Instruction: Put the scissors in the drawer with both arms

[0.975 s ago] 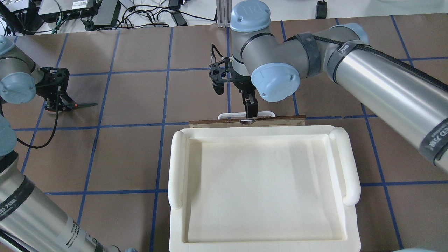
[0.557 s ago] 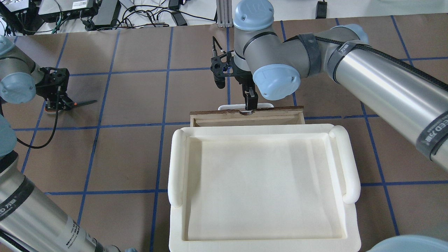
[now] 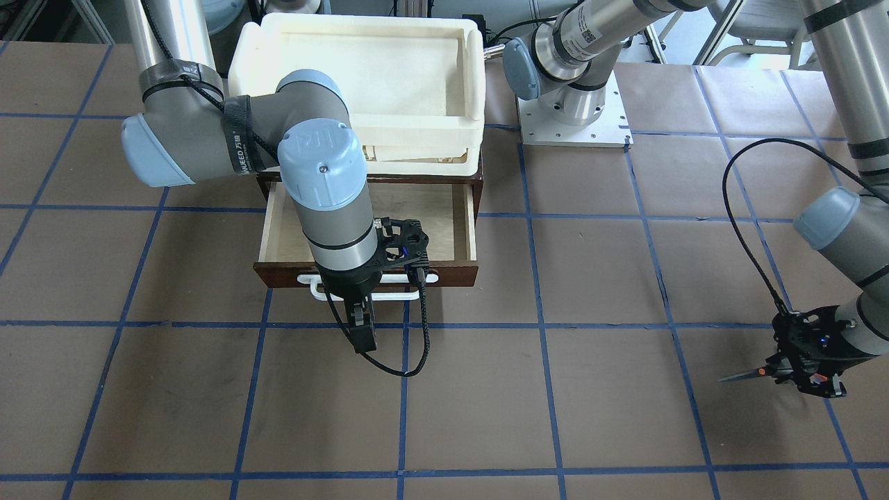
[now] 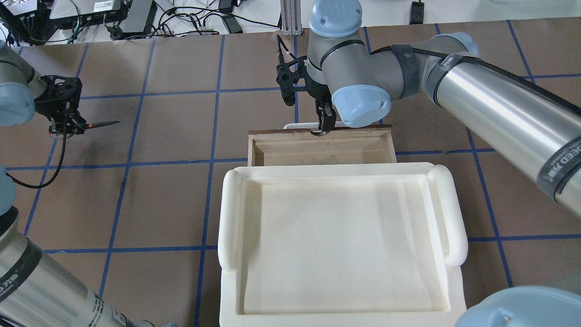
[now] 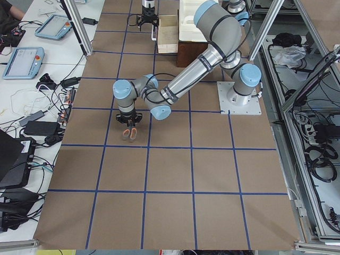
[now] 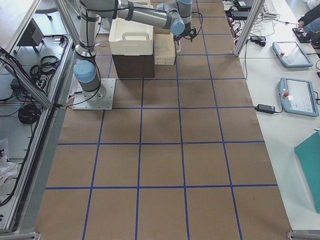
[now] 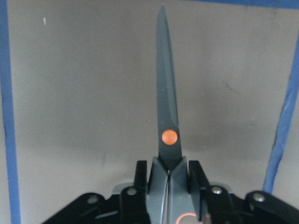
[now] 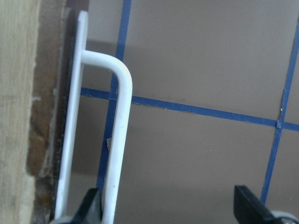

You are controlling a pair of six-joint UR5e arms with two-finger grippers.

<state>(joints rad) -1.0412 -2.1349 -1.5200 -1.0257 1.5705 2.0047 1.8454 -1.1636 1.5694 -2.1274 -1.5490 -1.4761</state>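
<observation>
While the white plastic bin (image 4: 231,213) sits nearest the robot, on top of the dark cabinet (image 6: 132,65), the drawer (image 4: 290,154) stands pulled out just beyond the bin's far rim, its pale-wood floor showing. At the drawer's dark front the right gripper (image 4: 323,129) is spread wide, and the white bar handle (image 8: 119,140) passes between its fingers, close to one. Off to the left, well apart from the drawer, the left gripper (image 4: 75,128) clamps the scissors (image 4: 100,123) just behind the orange pivot, closed blades pointing toward the table's middle.
</observation>
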